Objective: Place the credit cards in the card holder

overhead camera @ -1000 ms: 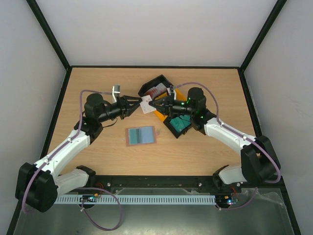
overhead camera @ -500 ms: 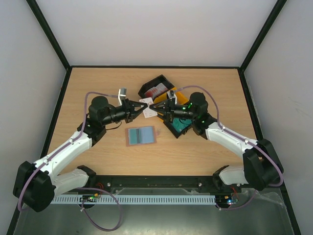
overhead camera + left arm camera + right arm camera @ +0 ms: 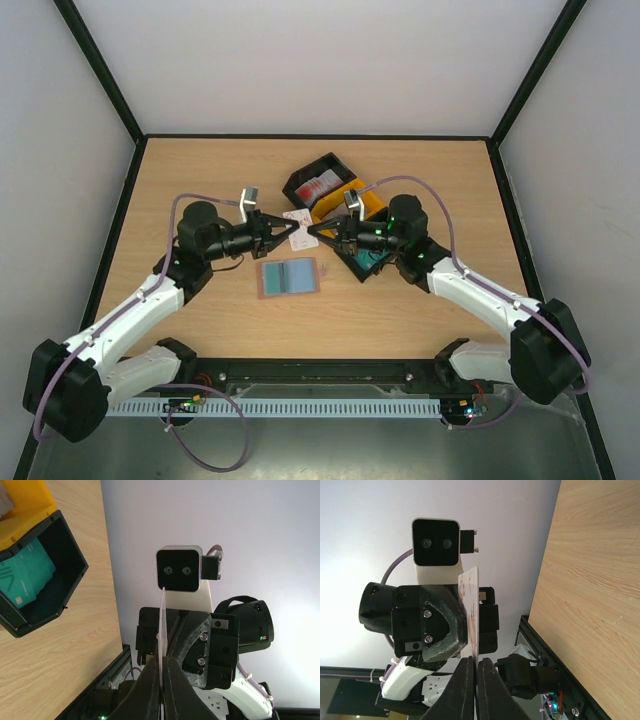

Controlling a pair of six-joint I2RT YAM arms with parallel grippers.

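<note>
A white credit card with red marks (image 3: 297,220) hangs in the air between my two grippers, above the table. My left gripper (image 3: 290,233) is shut on its left edge and my right gripper (image 3: 313,232) is shut on its right edge. The card shows edge-on in the left wrist view (image 3: 162,620) between my left gripper's tips (image 3: 163,659). It also shows in the right wrist view (image 3: 471,605) above my right gripper's tips (image 3: 476,660). The brown card holder (image 3: 288,277) lies open on the table, blue-grey pockets up, just in front of the grippers.
A black tray (image 3: 300,178) with red-and-white cards (image 3: 320,184) sits behind the grippers. An orange tray (image 3: 333,212) lies next to it. A second black tray (image 3: 352,264) holds a teal card (image 3: 371,258), also seen in the left wrist view (image 3: 27,575).
Both grippers and the white card have shifted slightly toward the near edge, closer above the card holder. The right arm has drawn back a little toward the near edge.
</note>
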